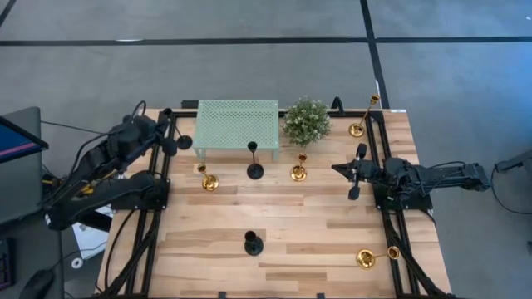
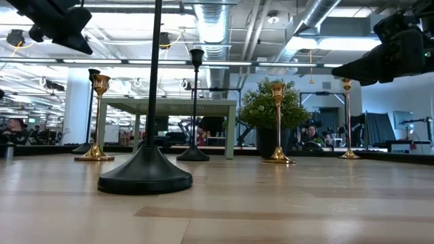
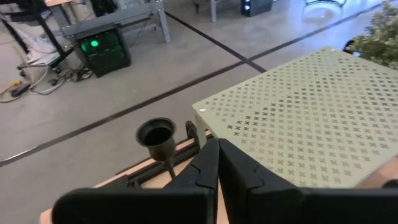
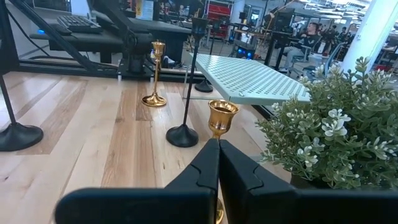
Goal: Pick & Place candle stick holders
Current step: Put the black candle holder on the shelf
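High view: left hand (image 1: 184, 142) hovers at the worktop's (image 1: 291, 224) far left edge beside the mint mesh table (image 1: 237, 123), fingers shut, empty. Right hand (image 1: 359, 170) reaches in from the right rail, shut, empty too. 7 candle stick holders (image 1: 253, 171) stand scattered, all upright.

Low view: near black holder (image 2: 145, 169) fills the foreground, its top cut off.

Left wrist view: black cup (image 3: 157, 134) just beyond the closed fingers (image 3: 205, 171).

Right wrist view: gold cup (image 4: 222, 116) ahead, potted plant (image 4: 339, 134) beside it.

Left end effector (image 3: 217, 163) fingers together, raised, right end effector (image 4: 217, 163) likewise
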### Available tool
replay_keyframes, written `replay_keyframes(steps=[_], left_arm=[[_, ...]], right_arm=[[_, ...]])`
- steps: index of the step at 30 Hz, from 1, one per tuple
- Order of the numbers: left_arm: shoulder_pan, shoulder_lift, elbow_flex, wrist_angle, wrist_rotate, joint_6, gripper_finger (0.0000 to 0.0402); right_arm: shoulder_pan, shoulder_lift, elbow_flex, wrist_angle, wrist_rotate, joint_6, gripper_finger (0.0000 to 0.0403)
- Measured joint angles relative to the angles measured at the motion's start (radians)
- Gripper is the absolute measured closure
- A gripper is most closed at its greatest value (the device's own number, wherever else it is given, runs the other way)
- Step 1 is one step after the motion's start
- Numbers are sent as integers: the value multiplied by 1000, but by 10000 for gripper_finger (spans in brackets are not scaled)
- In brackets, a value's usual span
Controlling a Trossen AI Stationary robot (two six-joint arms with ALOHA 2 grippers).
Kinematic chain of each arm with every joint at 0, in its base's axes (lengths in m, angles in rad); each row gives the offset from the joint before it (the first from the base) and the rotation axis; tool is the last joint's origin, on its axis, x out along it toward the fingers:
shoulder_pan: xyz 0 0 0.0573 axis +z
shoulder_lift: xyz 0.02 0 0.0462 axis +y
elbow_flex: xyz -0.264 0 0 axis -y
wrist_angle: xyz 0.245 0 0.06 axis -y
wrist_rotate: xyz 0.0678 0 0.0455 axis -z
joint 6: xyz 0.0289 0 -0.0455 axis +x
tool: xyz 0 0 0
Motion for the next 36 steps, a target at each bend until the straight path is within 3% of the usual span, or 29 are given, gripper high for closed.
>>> replay_keyframes(steps=[16,24,30,36], left_arm=[[0,5,0,1,-3,1,263],[1,5,0,-11,-71,-56,203],[1,10,0,-14,-71,-63,193],[1,10,0,-19,-71,-70,207]], right_arm=[[0,0,0,0,0,3,403],[0,0,0,0,0,37,403],[0,0,0,0,0,29,403],[0,0,0,-1,0,29,403]])
